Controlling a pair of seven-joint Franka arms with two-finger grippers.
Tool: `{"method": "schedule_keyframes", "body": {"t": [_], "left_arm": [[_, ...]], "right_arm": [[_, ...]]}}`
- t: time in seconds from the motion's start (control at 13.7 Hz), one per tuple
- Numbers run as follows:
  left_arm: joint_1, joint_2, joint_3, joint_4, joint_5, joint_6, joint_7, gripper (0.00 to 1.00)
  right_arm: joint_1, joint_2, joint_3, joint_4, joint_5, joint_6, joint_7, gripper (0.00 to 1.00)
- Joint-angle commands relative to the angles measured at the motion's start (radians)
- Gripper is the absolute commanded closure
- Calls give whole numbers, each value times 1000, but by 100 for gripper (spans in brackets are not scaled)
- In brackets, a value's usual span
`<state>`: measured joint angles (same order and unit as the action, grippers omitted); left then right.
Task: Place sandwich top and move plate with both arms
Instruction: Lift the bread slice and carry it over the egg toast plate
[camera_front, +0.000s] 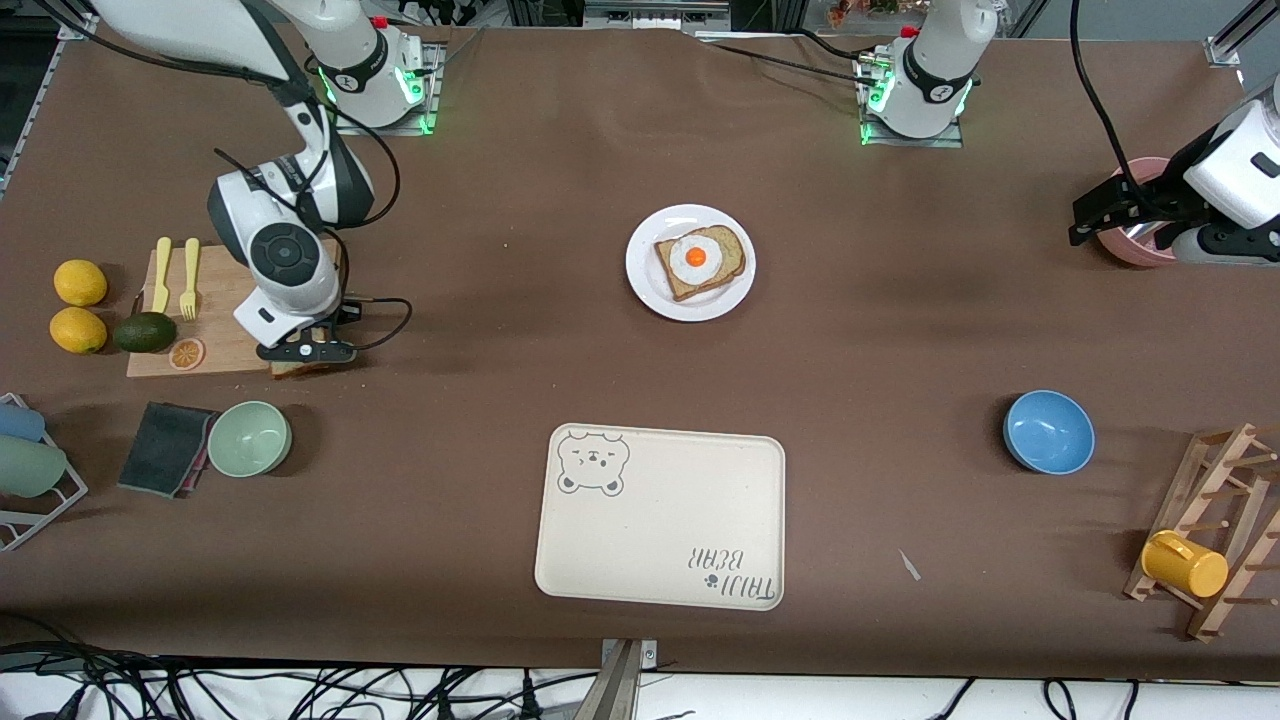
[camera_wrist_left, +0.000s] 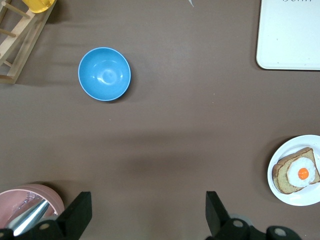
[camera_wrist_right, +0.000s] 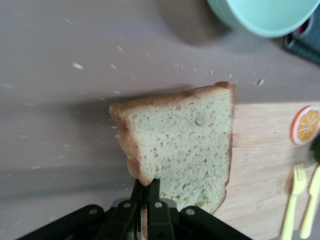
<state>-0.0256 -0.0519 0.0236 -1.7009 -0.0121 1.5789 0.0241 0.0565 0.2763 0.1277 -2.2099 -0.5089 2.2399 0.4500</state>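
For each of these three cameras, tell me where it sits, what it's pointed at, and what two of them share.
Front view: high across the table, facing both arms' bases; right gripper at the cutting board.
Left wrist view: looks down past the open left gripper at the blue bowl.
Right wrist view: the right gripper, shut on the sandwich top.
Shared: front and left wrist views show the plate.

Blue bowl (camera_front: 1048, 431), bear-print tray (camera_front: 660, 520)

In the front view the right arm's end effector (camera_front: 305, 352) hides most of the sandwich top (camera_front: 300, 369).
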Motion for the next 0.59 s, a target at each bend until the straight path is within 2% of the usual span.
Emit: {"method": "schedule_keyframes", "body": {"t": [0.0,0.22,0.44,0.51], "left_arm": [[4,-2,1,6,-23,-11,7,0],[6,3,1,17,-23,-11,7,0],[6,3,1,17,-23,-13,8,0],[6,3,1,17,-23,-13,8,0]], "right_arm": [[-9,-34,85,68,41,-116,-2,100],[-3,-32,168,179,162,-227,3,100],[98,-31,179,251,294,-270,68,100],[136,-23,179,271,314,-282,114,100]]}}
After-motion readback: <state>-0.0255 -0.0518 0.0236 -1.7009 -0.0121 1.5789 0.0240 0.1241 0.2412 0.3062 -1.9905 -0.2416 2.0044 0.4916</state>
